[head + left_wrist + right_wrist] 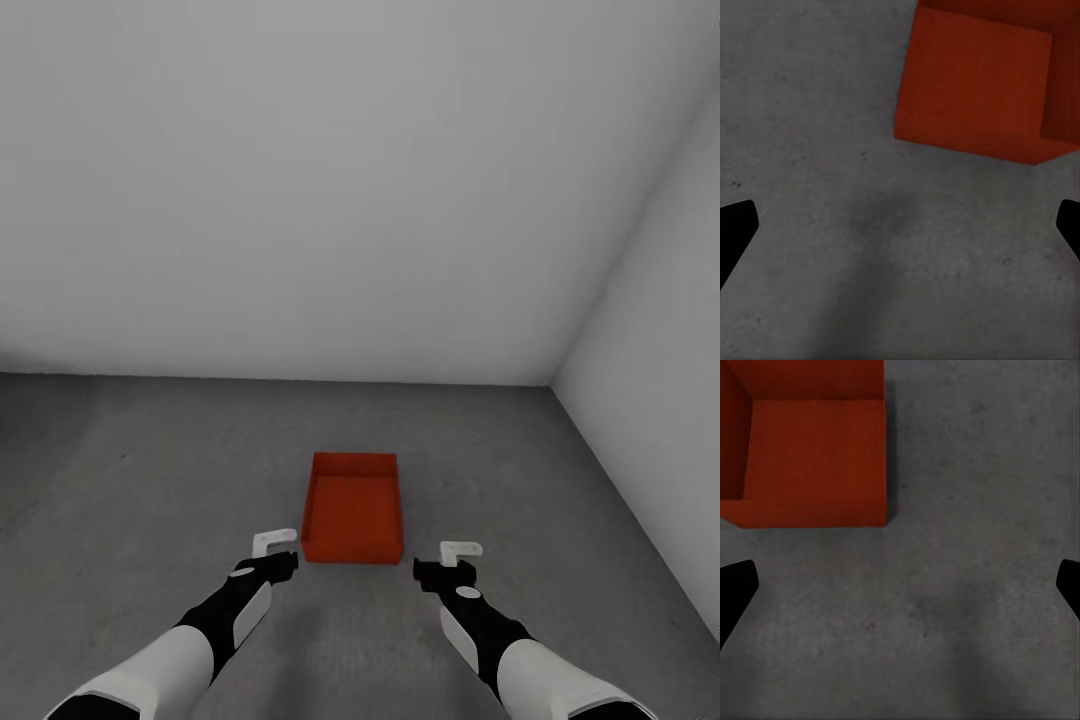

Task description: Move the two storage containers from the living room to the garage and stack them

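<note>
Fingers of our left gripper point(277, 549) and right gripper point(452, 557) gape empty, seemingly flanking the container point(352, 507) at lower centre frame.

Dark grey concrete floor point(150, 470), mottled; orange-red container point(352, 508) sits directly on it.

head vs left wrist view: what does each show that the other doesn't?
Head alone: pale grey walls, the room corner, both arms, the right gripper, and the whole orange-red container sitting on the floor between the grippers. Left wrist alone: close floor mottling and the two dark fingertips spread wide with bare floor between. Both: one container, the grey concrete floor, and the left gripper, open and empty.
</note>
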